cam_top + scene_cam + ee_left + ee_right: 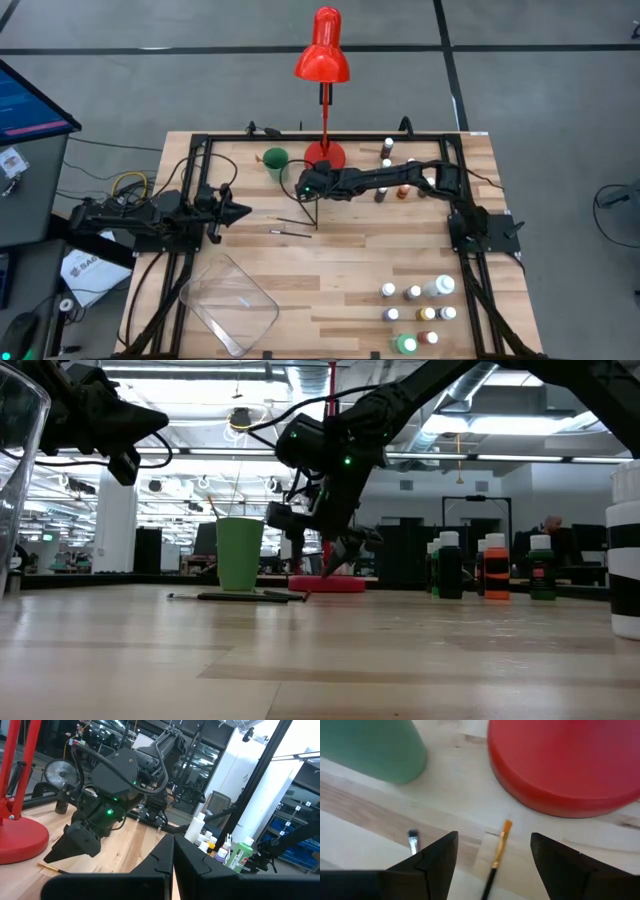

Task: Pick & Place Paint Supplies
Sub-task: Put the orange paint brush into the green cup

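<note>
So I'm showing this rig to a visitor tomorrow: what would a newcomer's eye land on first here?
Probably the bright red desk lamp at the table's far edge, rising over the wooden table. Next, the right gripper, jaws open, poised above a thin orange-tipped brush beside the lamp's round base, with the green plastic cup close by. Then the cluster of small white-capped paint bottles at the near right corner.

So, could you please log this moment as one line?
right gripper: open, over a brush beside lamp base | left gripper: shut, waiting at left | brush not yet gripped
</note>
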Motion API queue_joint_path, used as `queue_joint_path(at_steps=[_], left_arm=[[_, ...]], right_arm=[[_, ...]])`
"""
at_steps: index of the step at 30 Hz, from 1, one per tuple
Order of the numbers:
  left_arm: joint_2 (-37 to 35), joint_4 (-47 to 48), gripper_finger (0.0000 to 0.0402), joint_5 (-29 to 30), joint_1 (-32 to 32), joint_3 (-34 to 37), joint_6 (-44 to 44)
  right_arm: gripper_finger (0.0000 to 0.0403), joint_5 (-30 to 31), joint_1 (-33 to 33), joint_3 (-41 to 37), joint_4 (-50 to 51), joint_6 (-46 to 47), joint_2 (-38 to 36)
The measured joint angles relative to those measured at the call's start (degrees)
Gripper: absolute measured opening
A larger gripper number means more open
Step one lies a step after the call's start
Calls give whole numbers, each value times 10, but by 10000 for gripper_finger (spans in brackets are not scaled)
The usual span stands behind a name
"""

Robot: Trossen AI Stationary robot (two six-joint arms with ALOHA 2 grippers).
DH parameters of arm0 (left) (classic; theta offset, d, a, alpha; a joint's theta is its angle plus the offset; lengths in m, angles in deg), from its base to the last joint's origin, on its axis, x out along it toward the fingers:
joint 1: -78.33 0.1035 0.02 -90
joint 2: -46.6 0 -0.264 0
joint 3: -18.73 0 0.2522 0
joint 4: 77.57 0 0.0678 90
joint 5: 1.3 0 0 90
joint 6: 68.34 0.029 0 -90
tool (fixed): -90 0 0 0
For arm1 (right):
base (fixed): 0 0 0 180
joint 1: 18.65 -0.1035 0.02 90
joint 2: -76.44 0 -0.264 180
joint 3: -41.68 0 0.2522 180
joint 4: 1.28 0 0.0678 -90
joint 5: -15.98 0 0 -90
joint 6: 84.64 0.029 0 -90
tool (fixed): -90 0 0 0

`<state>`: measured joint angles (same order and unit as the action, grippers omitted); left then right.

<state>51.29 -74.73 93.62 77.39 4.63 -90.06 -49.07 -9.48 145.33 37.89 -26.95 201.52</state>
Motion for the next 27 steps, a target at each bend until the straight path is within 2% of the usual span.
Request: queue_joint_path(at_steps=[8,16,20,27], left_arm=[[0,-1,1,0,0,0,0],[7,-3,1,0,0,0,0],[7,-4,1,0,0,0,0],[8,-4,1,0,0,0,0]], right_arm=[[238,4,-1,-2,-30,-2,31],[205,15,-2,2,-46,2,50],[174,14,-1,2,-41,8,50],[96,8,3,1,-39,9,52]])
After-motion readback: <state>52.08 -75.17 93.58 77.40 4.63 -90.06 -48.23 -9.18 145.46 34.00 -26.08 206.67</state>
